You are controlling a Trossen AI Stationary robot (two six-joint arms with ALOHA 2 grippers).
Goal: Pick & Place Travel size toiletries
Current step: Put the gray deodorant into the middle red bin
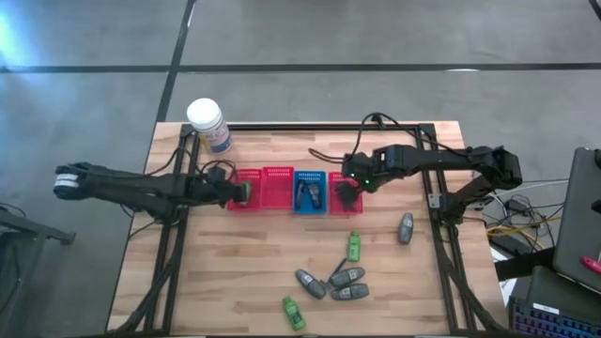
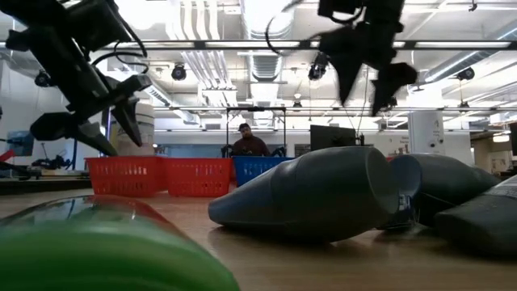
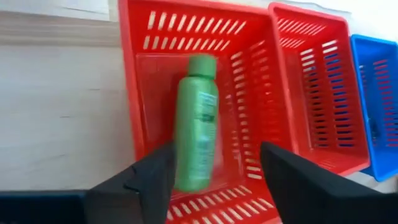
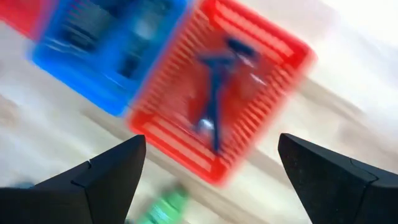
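here the row of four slotted plastic baskets (image 1: 286, 191) sits across the middle of the wooden table (image 1: 235, 282), running red, red, blue, red from the left arm's side. the left gripper (image 3: 211, 177) hovers over the outermost red basket (image 3: 249, 81) at the left end of that row, its jaws spread apart with nothing between them, and a bright green little bottle (image 3: 197, 121) lies lengthwise on that basket's floor just beyond the fingertips. the right gripper (image 4: 208, 171) hangs above the red basket at the opposite end of the row (image 4: 224, 106), jaws wide open and empty, and a thin dark stick-like razor (image 4: 214, 102) lies inside that basket. the blue basket (image 1: 310, 192) next to it holds some dark items that are too small to tell apart. on the near side of the row, away from the baskets, lie the remaining toiletries: a green bottle (image 1: 354, 246) closest to the row, a lone grey rounded tube (image 1: 406, 227) off toward the right arm's side, a cluster of three grey tubes (image 1: 333, 283) farther out, and another green bottle (image 1: 294, 313) farthest from the row. a big white-lidded jar (image 1: 208, 124) stands behind the row's left end at the table's far corner. in the low view a person (image 2: 250, 141) sits in the room beyond the baskets.
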